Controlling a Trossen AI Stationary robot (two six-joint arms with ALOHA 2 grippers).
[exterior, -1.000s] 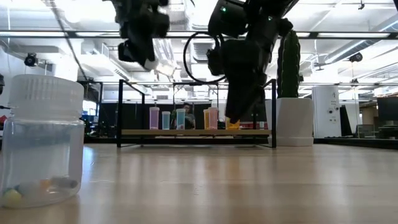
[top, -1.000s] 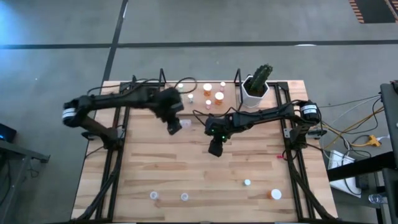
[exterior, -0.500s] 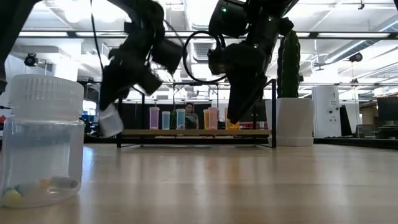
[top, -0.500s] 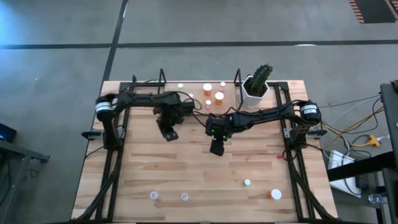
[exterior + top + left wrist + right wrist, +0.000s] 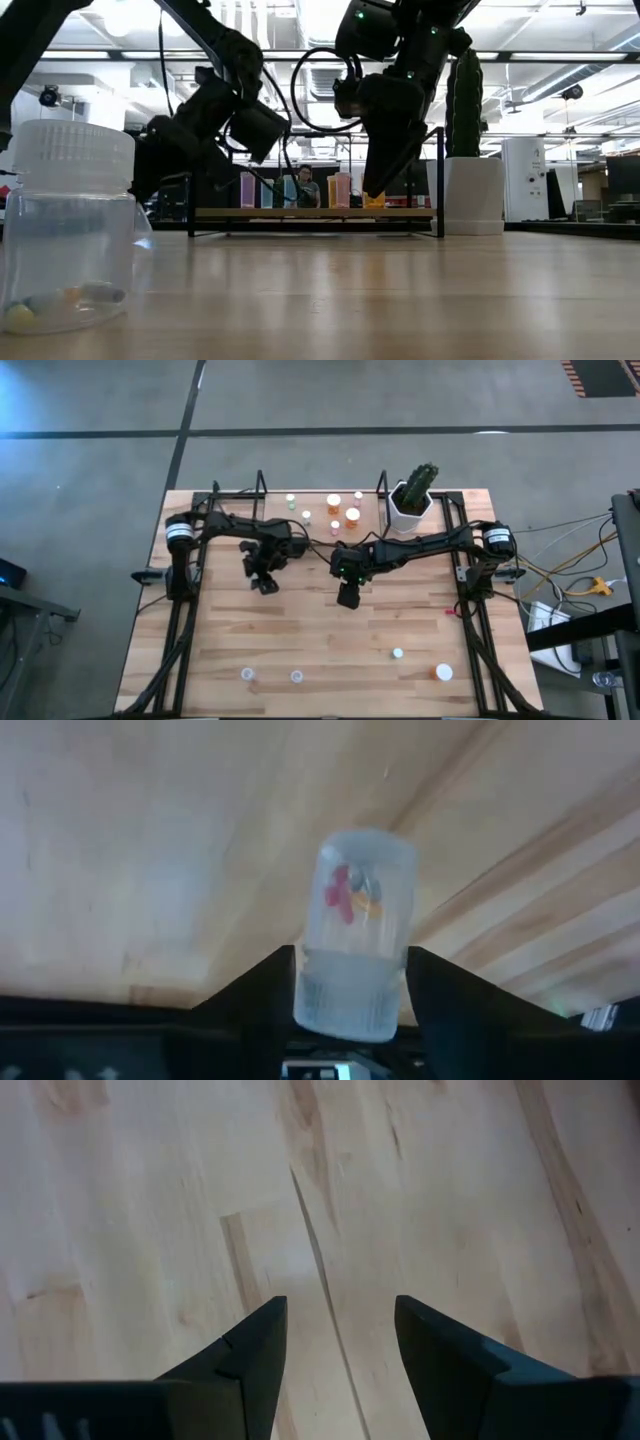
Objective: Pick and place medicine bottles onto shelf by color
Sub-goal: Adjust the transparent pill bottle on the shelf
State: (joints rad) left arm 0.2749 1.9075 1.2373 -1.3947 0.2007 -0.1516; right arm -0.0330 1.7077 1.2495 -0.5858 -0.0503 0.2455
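Matt pale wood table [image 5: 150, 1200], frosted plastic bottle [image 5: 357, 910]

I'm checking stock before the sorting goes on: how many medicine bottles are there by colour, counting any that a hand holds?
orange bottles: 3
pale bottles on the shelf: 5
pale bottles at the front: 3
clear bottle in the left hand: 1
Total: 12

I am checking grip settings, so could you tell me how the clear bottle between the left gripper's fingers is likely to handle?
The clear bottle looks light, since only a few pills show inside. Its smooth round wall may slip or twist in the left gripper. Laid down on the table, it would probably roll.
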